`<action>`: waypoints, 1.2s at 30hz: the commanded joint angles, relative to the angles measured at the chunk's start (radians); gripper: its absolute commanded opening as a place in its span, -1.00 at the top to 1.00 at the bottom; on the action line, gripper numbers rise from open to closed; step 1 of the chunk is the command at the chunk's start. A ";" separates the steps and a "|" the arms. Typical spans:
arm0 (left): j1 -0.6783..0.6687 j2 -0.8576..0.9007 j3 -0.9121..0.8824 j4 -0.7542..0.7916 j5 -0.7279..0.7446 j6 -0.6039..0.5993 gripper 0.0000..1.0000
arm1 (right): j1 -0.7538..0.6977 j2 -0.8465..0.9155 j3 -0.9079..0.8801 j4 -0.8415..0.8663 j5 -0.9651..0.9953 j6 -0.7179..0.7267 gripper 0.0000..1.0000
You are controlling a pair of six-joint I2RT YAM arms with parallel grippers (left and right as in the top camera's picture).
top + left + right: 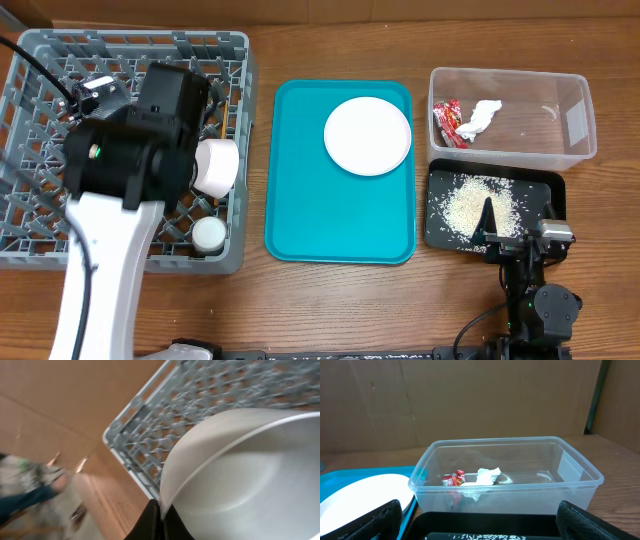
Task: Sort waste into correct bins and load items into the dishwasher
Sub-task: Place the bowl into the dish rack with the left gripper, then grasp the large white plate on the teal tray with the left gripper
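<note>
No text, brand, number or sign is being shown legibly in any view. Pale markings are being displayed on the red wrapper (447, 121) (453, 479) lying in the clear tub (580, 115) (580, 477), but they are being rendered too small and blurred to be read.

Wood-grain table (330, 300), plain brown cardboard wall (470, 400) behind
</note>
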 commanded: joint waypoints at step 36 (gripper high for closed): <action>-0.015 0.593 -0.150 0.276 -0.388 -0.057 0.92 | -0.002 -0.012 -0.011 0.007 0.002 0.000 -1.00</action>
